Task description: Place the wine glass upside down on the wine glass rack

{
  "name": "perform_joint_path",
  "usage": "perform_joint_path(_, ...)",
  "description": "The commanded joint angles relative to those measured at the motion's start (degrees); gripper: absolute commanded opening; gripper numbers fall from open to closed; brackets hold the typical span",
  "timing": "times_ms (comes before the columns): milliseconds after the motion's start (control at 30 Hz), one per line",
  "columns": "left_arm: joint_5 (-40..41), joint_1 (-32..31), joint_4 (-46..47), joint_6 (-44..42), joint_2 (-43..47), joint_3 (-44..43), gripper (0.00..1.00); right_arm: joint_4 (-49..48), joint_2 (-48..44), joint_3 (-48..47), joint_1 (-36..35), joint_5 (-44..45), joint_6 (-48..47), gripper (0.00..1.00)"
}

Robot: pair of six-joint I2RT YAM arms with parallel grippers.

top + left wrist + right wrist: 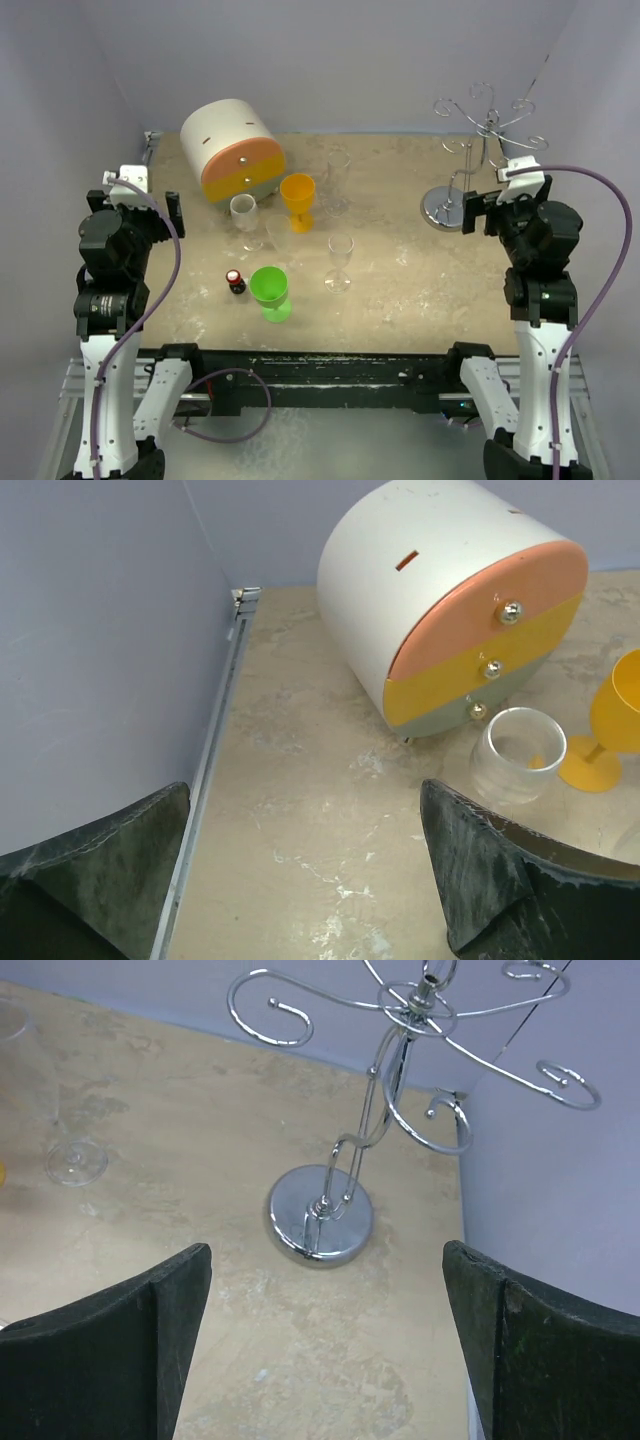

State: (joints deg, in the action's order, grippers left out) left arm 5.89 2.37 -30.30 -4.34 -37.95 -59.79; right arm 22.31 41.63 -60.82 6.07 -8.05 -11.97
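The wine glass rack (478, 140), silver wire with curly arms and a round chrome base, stands at the back right; the right wrist view shows its base (320, 1212) just ahead. A clear wine glass (340, 262) stands upright mid-table, and a taller one (336, 180) stands behind it, its foot (76, 1160) at that view's left edge. My right gripper (505, 200) (327, 1250) hangs open and holds nothing, just near of the rack base. My left gripper (140, 200) (305, 790) is open over bare tabletop by the left wall.
A round white drawer box (233, 150) (440, 590) with peach and yellow fronts sits at the back left. Near it stand a stemless clear glass (244, 212) (517, 755), an orange goblet (298, 200) (615, 725), a green goblet (270, 292) and a small red-capped bottle (235, 282). Walls close the left, back and right.
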Motion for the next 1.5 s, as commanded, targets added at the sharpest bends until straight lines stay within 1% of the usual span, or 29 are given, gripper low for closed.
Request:
perform_joint_path(0, -3.73, 0.84, 0.85, -1.34, -1.88, -3.27, 0.99, 0.24, 0.04, -4.84, 0.24, 1.49, 0.56, 1.00)
perform_joint_path(267, -6.80, 1.56, 1.04, -1.99, -4.64, -5.69, 0.99, 0.95, 0.08, -9.51, 0.34, 3.86, 1.12, 1.00)
perform_joint_path(533, -9.20, 2.04, 1.71, -2.26, -5.54, -7.58, 0.99, 1.12, 0.18, -12.78, 0.46, 5.42, 0.33, 1.00)
perform_joint_path(767, -13.73, 2.26, 1.64, -3.06, -6.36, -9.36, 0.99, 1.09, 2.20, -15.57, 0.54, 7.60, -1.22, 1.00)
perform_joint_path(1000, -23.32, 2.37, 1.48, -2.89, -8.06, -11.06, 0.99, -2.30, 8.54, -17.55, 0.64, 10.59, -1.45, 1.00)
perform_joint_path(1067, -24.25, 2.38, 1.66, -2.74, -8.17, -10.98, 0.99, -3.49, 11.19, -17.88, 0.66, 12.14, -0.99, 1.00)
perform_joint_path(1133, -24.69, 2.40, 1.87, -2.47, -8.39, -10.97, 0.99, -3.92, 13.93, -18.57, 0.67, 12.75, 0.49, 0.98)
perform_joint_path(1267, -25.61, 2.45, 2.29, -1.73, -8.71, -11.06, 0.99, -4.21, 18.61, -19.11, 0.69, 10.47, 7.86, 0.96)
perform_joint_path(1467, -26.63, 2.55, 2.63, -1.21, -9.09, -10.65, 0.99, -4.55, 24.89, -21.45, 0.70, 13.18, 10.45, 0.96)
